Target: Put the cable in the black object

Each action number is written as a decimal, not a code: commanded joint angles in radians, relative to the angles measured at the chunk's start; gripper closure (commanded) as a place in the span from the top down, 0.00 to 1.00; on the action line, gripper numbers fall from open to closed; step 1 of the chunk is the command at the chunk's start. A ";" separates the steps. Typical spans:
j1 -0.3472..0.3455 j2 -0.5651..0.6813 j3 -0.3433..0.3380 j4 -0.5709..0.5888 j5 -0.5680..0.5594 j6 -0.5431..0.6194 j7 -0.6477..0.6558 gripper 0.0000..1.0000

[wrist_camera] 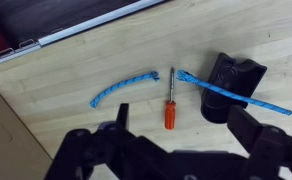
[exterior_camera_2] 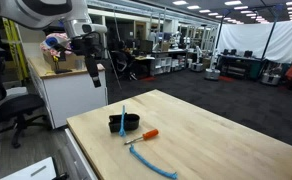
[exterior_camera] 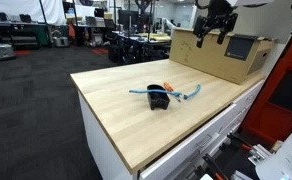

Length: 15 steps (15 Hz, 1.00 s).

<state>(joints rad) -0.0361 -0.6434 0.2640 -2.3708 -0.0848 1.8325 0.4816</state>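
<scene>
Light-blue on pale wood, the cable (wrist_camera: pixel 121 88) lies loose on the table (wrist_camera: pixel 76 55), well apart from the black object (wrist_camera: pixel 238 68), with an orange-handled screwdriver (wrist_camera: pixel 170 112) between the two; a second blue cord (wrist_camera: pixel 211 88) slants across the black object's mouth, and whether its end sits inside I cannot tell. My claw (wrist_camera: pixel 183 140) hangs high above all this, fingers spread wide and holding nothing; in an exterior view the claw (exterior_camera: pixel 214 28) shows up by the cardboard box (exterior_camera: pixel 226 62).

The step in hand, as I judge it, is the approach and the pick. In the wrist view the cable is a shallow arc; its long axis runs from lower left to upper right, one end pointing toward the screwdriver's tip, the other away from the black object. My fingers stand apart along nearly that same line; so I should turn the wrist until they close across the cord, not along it; come down over the arc's middle, clear of the screwdriver; pinch low against the wood, since so thin a cord slips out easily; a middle grip lets both ends droop, which should help feed it into the hollow.
</scene>
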 commanded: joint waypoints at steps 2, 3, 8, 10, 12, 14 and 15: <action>0.013 0.003 -0.010 0.002 -0.007 -0.002 0.006 1.00; 0.013 0.003 -0.010 0.002 -0.007 -0.002 0.006 1.00; 0.013 0.003 -0.010 0.002 -0.007 -0.002 0.006 1.00; 0.029 0.043 -0.027 0.024 -0.046 0.015 -0.102 1.00; 0.033 0.082 -0.028 0.045 -0.113 0.016 -0.183 1.00; 0.044 0.134 -0.042 0.050 -0.167 0.057 -0.261 1.00; 0.055 0.166 -0.053 0.049 -0.179 0.100 -0.300 1.00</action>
<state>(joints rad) -0.0106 -0.5903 0.2459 -2.3546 -0.2130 1.8579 0.2862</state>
